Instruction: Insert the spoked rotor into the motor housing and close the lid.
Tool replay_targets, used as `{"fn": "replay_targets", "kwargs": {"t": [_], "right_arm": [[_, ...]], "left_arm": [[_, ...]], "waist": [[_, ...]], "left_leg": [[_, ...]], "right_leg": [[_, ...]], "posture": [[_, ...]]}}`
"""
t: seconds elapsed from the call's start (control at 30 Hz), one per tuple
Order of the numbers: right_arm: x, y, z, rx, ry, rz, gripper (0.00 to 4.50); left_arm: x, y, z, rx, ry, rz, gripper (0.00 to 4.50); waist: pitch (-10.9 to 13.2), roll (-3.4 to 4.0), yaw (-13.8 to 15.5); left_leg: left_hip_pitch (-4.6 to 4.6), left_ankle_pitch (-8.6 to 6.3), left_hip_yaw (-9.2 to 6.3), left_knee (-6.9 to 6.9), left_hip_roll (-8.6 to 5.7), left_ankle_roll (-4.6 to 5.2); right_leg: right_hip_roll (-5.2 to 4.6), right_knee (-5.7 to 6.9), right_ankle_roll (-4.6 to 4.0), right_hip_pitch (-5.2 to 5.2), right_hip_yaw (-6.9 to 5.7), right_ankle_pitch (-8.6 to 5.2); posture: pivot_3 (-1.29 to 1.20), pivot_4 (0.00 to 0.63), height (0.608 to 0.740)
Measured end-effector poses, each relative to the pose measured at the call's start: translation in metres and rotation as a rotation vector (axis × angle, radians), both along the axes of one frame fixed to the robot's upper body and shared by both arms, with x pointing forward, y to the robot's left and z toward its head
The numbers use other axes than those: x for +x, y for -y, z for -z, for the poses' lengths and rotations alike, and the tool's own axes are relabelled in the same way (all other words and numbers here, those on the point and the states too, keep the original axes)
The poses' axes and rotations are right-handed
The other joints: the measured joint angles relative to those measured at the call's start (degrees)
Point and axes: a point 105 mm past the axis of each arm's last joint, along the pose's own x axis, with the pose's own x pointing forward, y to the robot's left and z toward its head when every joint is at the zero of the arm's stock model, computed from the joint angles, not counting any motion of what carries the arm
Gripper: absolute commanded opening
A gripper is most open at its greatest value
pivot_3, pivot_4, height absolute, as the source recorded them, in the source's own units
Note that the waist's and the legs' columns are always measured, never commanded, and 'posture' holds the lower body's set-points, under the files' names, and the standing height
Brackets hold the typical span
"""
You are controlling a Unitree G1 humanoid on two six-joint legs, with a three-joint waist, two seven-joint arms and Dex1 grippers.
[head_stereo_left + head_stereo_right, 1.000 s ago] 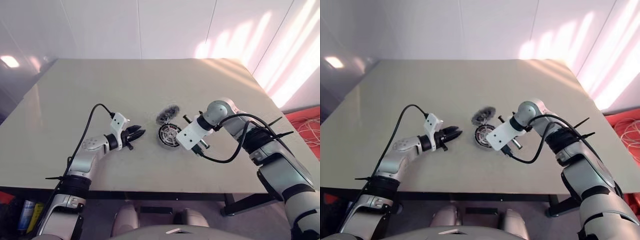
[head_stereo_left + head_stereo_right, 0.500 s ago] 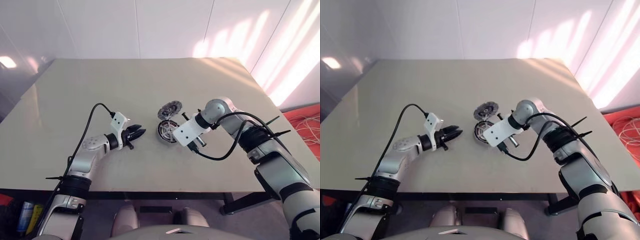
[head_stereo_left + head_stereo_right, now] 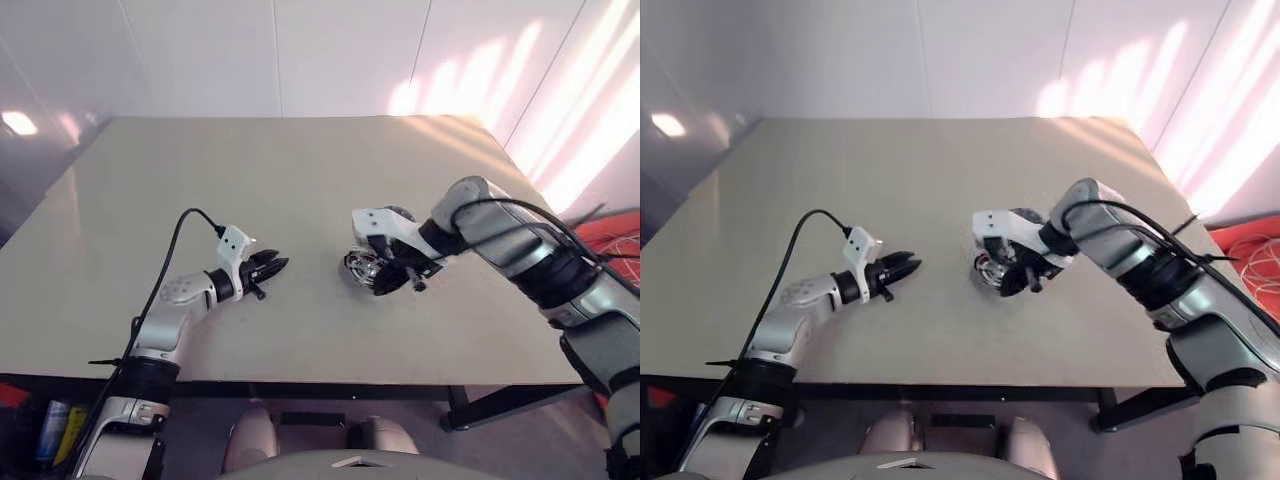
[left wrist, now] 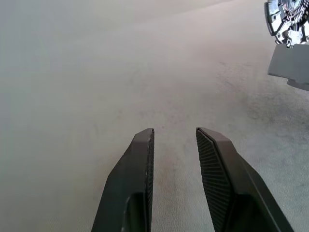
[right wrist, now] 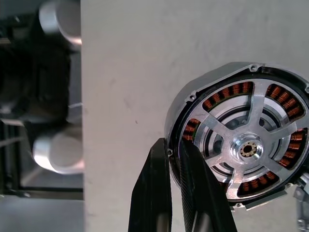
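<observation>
Though nearly closed, gripping the motor housing (image 5: 192,99) by its edge with the right fingers (image 5: 155,193): one outside the grey wall, the other just inside it (thin rim squeezed between). Seated inside the housing, spoked rotor (image 5: 247,149), black rim close against the wall, silver spokes running to a small hub, coppery windings glimpsed through the gaps.

Seen from the head, housing tilted at the table (image 3: 300,160), a little right of its middle, open face turned toward the right wrist. Touching the surface or just off it: cannot tell.

Well apart on the left, left fingers (image 4: 135,183) low over bare table, pointing toward the housing, narrowly parted with nothing between. Caught at a corner of the left wrist view, a silvery slice of the housing.
</observation>
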Motion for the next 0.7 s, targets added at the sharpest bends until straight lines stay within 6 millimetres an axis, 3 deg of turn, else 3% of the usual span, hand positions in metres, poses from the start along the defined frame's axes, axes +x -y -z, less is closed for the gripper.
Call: {"fn": "replay_targets", "kwargs": {"t": [0.07,0.17,0.3,0.7], "right_arm": [[0.002,-0.025,-0.010,0.019,-0.118,0.145,0.01],[0.022,-0.051,-0.014,0.005,-0.187,0.384,0.01],[0.039,-0.046,0.006,-0.067,-0.204,0.583,0.01],[0.049,-0.059,0.013,-0.066,-0.207,0.710,0.01]], "left_arm": [[-0.001,0.001,0.000,-0.004,-0.003,-0.005,1.49],[-0.003,0.001,0.000,-0.007,0.000,-0.016,1.49],[-0.006,-0.003,0.003,-0.001,-0.010,-0.042,1.49],[-0.012,-0.008,0.002,0.011,-0.010,-0.072,1.49]], "waist": [[0.0,0.01,0.2],[0.0,-0.02,0.6],[0.1,-0.07,1.9],[0.1,-0.06,2.0]], "left_leg": [[-0.14,0.10,-0.07,-0.05,0.10,-0.17],[-0.18,0.25,-0.08,-0.09,0.11,-0.45],[-0.33,0.18,-0.07,-0.10,-0.05,-0.36],[-0.09,0.40,-0.12,-0.20,0.00,-0.78]], "right_leg": [[0.10,0.03,-0.08,-0.16,-0.03,0.03],[0.10,-0.04,-0.10,-0.17,-0.04,0.02],[-0.06,-0.24,-0.04,-0.13,-0.03,0.02],[-0.01,-0.04,0.40,-0.09,-0.03,-0.15]], "posture": [[0.00,0.000,0.740],[0.00,0.000,0.740],[0.00,0.000,0.740],[0.00,0.000,0.740]]}}
